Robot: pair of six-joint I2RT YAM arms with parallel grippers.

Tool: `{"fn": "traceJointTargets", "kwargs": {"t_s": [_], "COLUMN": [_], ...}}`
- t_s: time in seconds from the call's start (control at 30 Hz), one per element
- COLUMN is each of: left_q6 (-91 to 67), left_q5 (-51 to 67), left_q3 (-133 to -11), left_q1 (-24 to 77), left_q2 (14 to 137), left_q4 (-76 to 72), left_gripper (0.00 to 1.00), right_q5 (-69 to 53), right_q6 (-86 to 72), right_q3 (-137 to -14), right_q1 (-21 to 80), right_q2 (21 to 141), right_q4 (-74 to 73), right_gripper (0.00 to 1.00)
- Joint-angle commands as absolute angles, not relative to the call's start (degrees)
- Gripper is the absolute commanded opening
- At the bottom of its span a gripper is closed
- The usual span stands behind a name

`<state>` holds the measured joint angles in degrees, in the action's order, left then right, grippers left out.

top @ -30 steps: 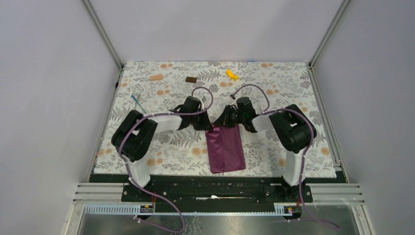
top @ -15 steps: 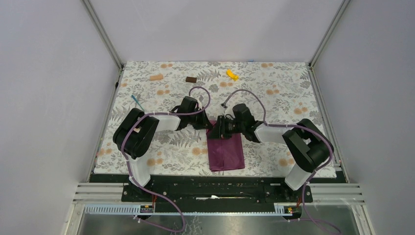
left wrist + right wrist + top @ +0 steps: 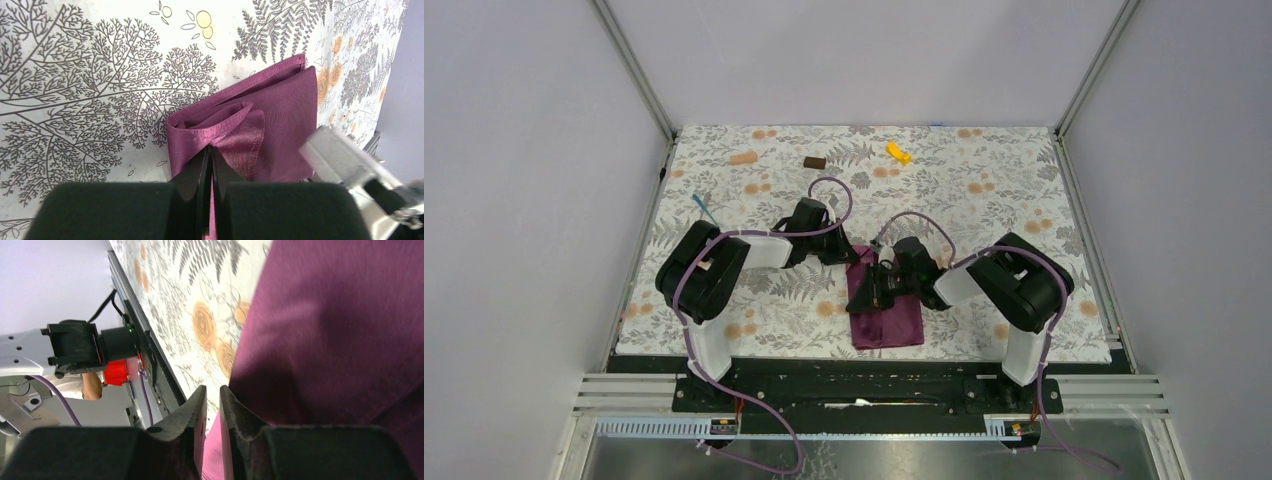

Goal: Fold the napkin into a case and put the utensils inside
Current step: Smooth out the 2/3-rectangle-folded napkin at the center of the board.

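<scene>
The plum napkin (image 3: 892, 322) lies folded in a narrow strip on the floral covering between the arms. My left gripper (image 3: 848, 260) sits at its far left corner, shut on a puckered fold of the napkin (image 3: 280, 105), which bunches in front of the left gripper (image 3: 210, 152). My right gripper (image 3: 873, 291) hovers low over the napkin's left side. In the right wrist view the right gripper (image 3: 213, 392) shows a narrow gap, with napkin (image 3: 340, 330) cloth beyond it. A slim bluish piece (image 3: 706, 209) lies far left, too small to tell whether it is one of the utensils.
A brown block (image 3: 814, 162), a yellow piece (image 3: 898, 152) and a peach-coloured piece (image 3: 743, 158) lie near the far edge of the covering (image 3: 984, 190). The black base rail (image 3: 864, 368) runs just below the napkin's near end.
My right gripper has moved from the napkin's far edge toward me and leftward, over the cloth. The napkin's far end now sits a little farther away. The left arm has hardly moved.
</scene>
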<state>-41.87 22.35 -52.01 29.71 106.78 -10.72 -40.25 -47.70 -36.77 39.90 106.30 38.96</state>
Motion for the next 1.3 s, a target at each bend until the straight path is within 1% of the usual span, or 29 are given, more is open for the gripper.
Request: {"fn": "traceJointTargets", "kwargs": {"t_s": [0.0, 0.43, 0.57, 0.7, 0.8, 0.93, 1.0, 1.07, 1.1, 1.13, 1.2, 1.27], "left_q6": [-41.1, -41.0, -41.2, -41.1, -40.8, -40.4, -39.7, -38.5, -37.7, -36.9, -35.2, -33.2], "left_q5": [19.2, 17.4, 17.4, 17.3, 17.1, 17.2, 17.4, 17.8, 18.0, 18.3, 18.7, 18.9], "left_q3": [-51.1, -50.7, -50.8, -51.0, -51.3, -51.7, -52.1, -52.9, -53.5, -54.3, -56.3, -58.5], "left_q1": [29.6, 29.6, 29.6, 29.6, 29.6, 29.6, 29.6, 29.6, 29.6, 29.6, 29.6, 29.6], "left_q2": [109.3, 109.5, 110.0, 109.9, 109.8, 109.9, 109.7, 109.2, 109.0, 109.0, 109.4, 110.0], "left_q4": [-8.7, -7.5, -7.6, -7.3, -6.8, -6.4, -5.7, -4.9, -4.2, -3.3, -1.1, 1.2], "left_gripper": [0.05, 0.03, 0.03, 0.03, 0.03, 0.03, 0.05, 0.09, 0.11, 0.13, 0.18, 0.22], "right_q5": [-41.8, -42.2, -42.1, -40.7, -39.4, -39.1, -39.7, -39.2, -38.3, -36.6, -31.6, -24.5], "right_q6": [-49.6, -54.8, -54.9, -52.2, -50.6, -52.2, -53.7, -53.1, -51.6, -49.7, -44.1, -40.1], "right_q3": [-33.5, -23.1, -20.6, -19.8, -19.7, -18.9, -18.5, -18.8, -19.4, -20.4, -23.3, -25.5], "right_q1": [41.7, 46.0, 47.0, 49.5, 50.7, 50.8, 50.8, 50.8, 50.8, 50.8, 50.5, 48.1], "right_q2": [107.3, 107.0, 104.1, 101.6, 103.2, 107.3, 106.3, 100.7, 96.6, 91.9, 83.0, 75.1], "right_q4": [46.3, 59.2, 58.9, 55.0, 53.5, 57.7, 59.1, 54.7, 50.2, 41.5, 26.1, 12.5], "right_gripper": [0.22, 0.25, 0.26, 0.27, 0.28, 0.27, 0.27, 0.28, 0.30, 0.33, 0.41, 0.53]}}
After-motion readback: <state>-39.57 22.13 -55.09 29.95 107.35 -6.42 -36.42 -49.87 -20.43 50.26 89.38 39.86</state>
